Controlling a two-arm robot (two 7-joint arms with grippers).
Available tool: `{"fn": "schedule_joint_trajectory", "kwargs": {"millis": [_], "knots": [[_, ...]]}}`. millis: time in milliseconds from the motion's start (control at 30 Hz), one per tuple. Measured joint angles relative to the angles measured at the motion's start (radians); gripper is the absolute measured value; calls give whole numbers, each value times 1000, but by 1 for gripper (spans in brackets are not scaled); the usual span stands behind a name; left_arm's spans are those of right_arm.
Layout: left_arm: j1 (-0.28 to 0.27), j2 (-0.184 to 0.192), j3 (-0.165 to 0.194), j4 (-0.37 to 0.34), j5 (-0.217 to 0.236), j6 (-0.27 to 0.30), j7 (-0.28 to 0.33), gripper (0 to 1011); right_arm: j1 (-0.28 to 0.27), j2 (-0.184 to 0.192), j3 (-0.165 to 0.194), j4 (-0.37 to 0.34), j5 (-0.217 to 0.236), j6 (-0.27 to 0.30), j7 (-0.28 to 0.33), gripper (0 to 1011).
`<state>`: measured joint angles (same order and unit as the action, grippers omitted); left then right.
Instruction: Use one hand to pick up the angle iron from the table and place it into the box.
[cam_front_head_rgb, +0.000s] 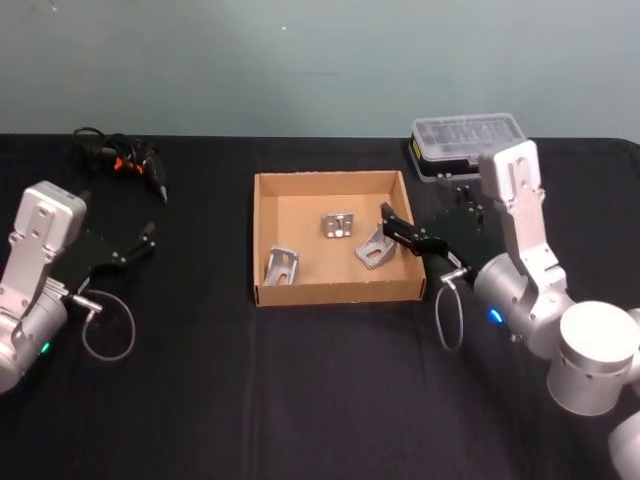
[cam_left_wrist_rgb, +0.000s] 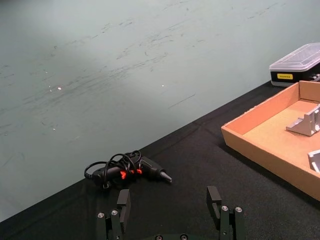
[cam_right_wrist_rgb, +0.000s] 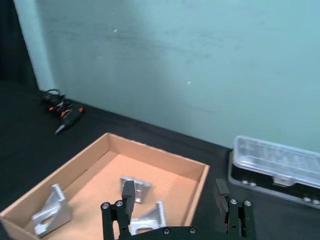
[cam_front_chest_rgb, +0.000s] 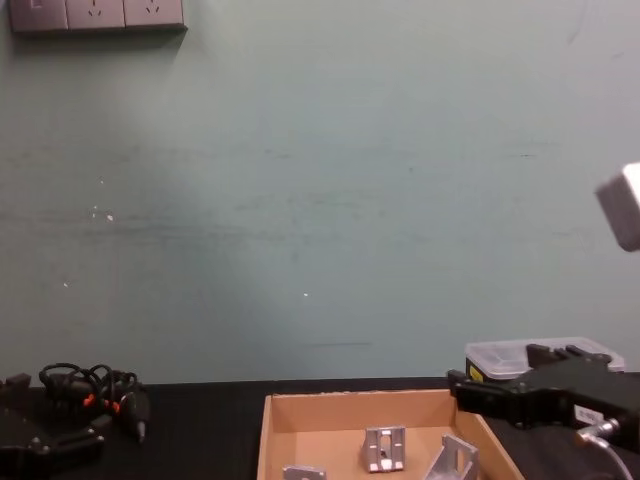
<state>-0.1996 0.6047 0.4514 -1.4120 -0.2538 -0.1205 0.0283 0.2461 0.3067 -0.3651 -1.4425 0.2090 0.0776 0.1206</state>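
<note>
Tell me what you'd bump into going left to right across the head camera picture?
left gripper → tangle of cables → box holding three angle irons → right gripper → clear-lidded case

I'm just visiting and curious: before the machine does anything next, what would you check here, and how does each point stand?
1. Right end effector open and empty: ok.
2. Three angle irons in the box, including the nearest one: ok.
3. Right end effector above the box's right wall, not touching it: cannot tell.
4. Left end effector open, parked over the table: ok.
5. Another angle iron left on the table: cannot tell.
</note>
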Motion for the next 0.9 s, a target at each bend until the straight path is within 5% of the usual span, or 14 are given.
{"fn": "schedule_joint_trajectory", "kwargs": {"millis": [167, 900], "knots": [[0, 0, 0, 0, 0, 0, 0, 1000, -17, -9, 13, 15, -28, -55, -13, 1003], [0, 0, 0, 0, 0, 0, 0, 1000, -17, -9, 13, 17, -32, -58, -12, 1003]]}}
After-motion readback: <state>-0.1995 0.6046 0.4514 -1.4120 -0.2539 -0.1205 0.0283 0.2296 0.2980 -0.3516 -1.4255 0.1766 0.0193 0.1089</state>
